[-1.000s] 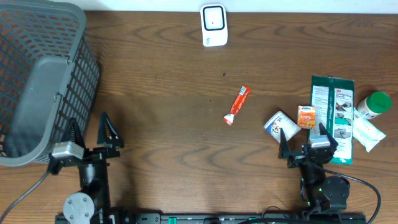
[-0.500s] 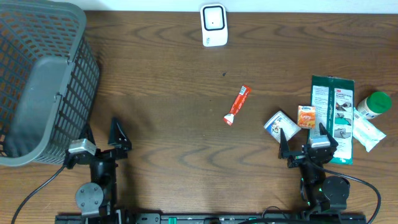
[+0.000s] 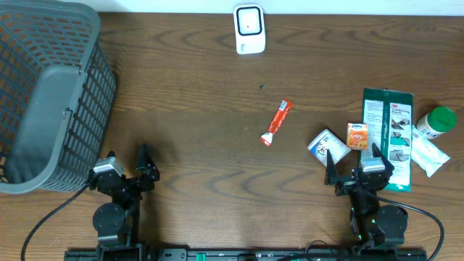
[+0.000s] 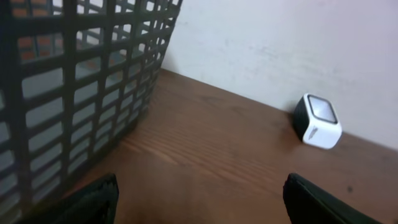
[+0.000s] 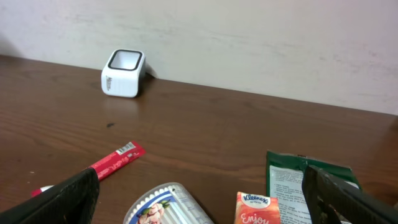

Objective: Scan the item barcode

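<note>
Brown wood surface from overhead: scanner at 12 o'clock, red sachet near centre, left pincer spread at 7, right pincer spread at 5. Left wrist: basket at 9, scanner at 2. Right wrist: red sachet at 8, untouched.

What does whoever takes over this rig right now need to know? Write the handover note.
Left claw: open, empty, beside the basket.
Right claw: open, empty, just short of the tissue pack.
Scanner: far side, centre.
Other goods: red sachet in the middle; green packet and bottle at right.
Done: nothing picked up.
Left: grasp an item, show its barcode to the scanner.
</note>
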### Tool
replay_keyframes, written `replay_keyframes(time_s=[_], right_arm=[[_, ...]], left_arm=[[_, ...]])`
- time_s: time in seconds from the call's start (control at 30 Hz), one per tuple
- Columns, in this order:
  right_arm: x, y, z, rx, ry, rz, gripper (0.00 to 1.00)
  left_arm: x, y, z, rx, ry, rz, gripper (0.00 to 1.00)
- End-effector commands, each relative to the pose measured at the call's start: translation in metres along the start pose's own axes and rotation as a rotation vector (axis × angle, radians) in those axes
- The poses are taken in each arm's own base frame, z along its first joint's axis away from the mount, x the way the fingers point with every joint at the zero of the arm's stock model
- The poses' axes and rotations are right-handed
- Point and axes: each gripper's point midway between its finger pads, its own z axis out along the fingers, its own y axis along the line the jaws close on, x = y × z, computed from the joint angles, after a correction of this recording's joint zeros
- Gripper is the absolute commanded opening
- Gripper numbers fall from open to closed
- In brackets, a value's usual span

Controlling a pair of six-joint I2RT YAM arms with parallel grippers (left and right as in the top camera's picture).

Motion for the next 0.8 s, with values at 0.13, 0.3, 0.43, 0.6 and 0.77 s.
replay_keyframes(time_s=[0.13, 0.3, 0.43, 0.6, 0.77], right_arm=[[0.000, 0.002, 0.000, -0.008, -0.001, 0.011, 0.99], [0.000, 0.002, 0.000, -0.008, -0.001, 0.011, 0.99], [0.000, 0.002, 0.000, -0.007, -0.001, 0.011, 0.99], [0.000, 0.002, 0.000, -0.007, -0.001, 0.011, 0.99], [0.000, 0.002, 0.000, -0.008, -0.001, 0.011, 0.99]], left_arm=[[0.015, -0.011, -0.001, 0.076, 0.051, 0.309, 0.84], [0.016, -0.011, -0.001, 0.082, 0.050, 0.349, 0.84], [0.016, -0.013, -0.001, 0.094, 0.046, 0.409, 0.84], [0.015, -0.013, -0.001, 0.091, 0.045, 0.405, 0.84], [0.015, -0.013, -0.001, 0.092, 0.045, 0.405, 0.84]])
